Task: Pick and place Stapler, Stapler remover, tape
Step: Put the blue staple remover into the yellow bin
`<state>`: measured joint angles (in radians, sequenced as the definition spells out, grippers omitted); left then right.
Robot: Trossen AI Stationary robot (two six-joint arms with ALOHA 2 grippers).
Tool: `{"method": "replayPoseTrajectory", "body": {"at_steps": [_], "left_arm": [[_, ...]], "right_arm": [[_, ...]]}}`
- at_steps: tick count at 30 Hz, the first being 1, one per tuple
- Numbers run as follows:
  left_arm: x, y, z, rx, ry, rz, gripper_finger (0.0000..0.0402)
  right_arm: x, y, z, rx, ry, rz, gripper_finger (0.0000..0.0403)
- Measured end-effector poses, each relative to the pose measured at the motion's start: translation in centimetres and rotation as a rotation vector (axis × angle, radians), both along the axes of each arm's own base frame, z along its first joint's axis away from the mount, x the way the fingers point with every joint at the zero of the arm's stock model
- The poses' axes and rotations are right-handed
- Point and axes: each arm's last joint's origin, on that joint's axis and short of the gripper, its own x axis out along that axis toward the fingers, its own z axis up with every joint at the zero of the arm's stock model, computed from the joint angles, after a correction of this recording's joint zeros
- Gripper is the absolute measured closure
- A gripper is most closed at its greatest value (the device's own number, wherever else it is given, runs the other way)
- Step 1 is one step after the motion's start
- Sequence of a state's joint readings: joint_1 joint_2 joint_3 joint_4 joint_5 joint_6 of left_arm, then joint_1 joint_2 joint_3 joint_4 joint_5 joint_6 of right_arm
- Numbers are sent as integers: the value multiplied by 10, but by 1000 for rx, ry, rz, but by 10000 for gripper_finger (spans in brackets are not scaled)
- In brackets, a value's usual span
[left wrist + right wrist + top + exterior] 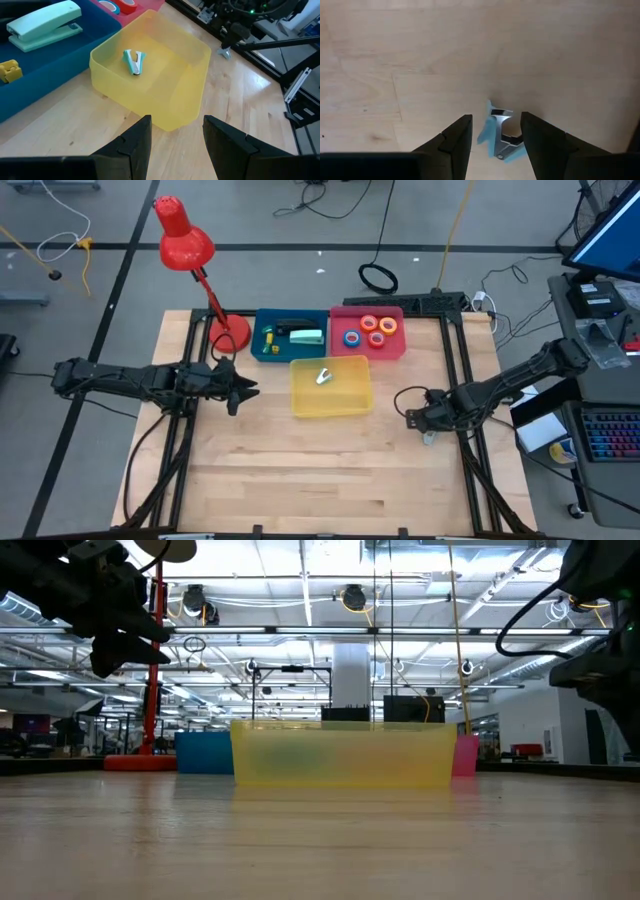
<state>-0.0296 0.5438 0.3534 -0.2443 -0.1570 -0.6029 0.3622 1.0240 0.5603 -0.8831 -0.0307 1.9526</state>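
- Toward the desk's left edge, my left pincer [243, 389] hovers above the wood with its fingers spread and nothing between them, pointing at the trays.
- At the far left of the desk stands a red lamp [185, 240], its base just beside the blue tray.
- Along the far edge, the blue tray [262, 322] holds a pale green stapler [44, 24], lying flat, and a small yellow piece [10, 70] beside it.
- Just nearer than the blue and pink trays, around the middle of the desk, sits the yellow tray [187, 107]. One stapler remover [134, 61], pale blue with metal claws, lies inside it.
- At the far edge, right of the blue tray, the pink tray [392, 347] holds the tape rolls [367, 329]: small rings in red, orange and blue.
- Near the desk's right edge, my right pincer [492, 136] hangs low over the bare wood, fingers spread, with a second stapler remover [500, 137] lying between the tips, not yet pinched.
- I judge this remover light, stiff and small. Its metal claws look slick and its blue plastic wings look easier to hold, so I would close across the wings. It may skid on the smooth wood if one finger touches first.
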Motion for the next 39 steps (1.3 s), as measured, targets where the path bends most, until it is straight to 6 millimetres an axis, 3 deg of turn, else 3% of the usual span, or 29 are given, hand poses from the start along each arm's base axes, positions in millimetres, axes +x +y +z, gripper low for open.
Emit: {"method": "replayPoseTrajectory", "body": {"at_steps": [15, 19, 26, 35, 39], "left_arm": [[0, 0, 0, 0, -2, 0, 224], [0, 0, 0, 1, -2, 1, 224], [0, 0, 0, 23, 1, -9, 224], [0, 0, 0, -23, -8, 13, 224], [0, 0, 0, 54, 4, -24, 224]], "right_arm": [[15, 7, -20, -2, 75, 53, 250], [19, 8, -24, -3, 79, 81, 278], [19, 8, -25, -3, 79, 120, 367], [36, 14, -11, 20, -227, 284, 369], [48, 17, 2, 14, -435, 317, 369]]}}
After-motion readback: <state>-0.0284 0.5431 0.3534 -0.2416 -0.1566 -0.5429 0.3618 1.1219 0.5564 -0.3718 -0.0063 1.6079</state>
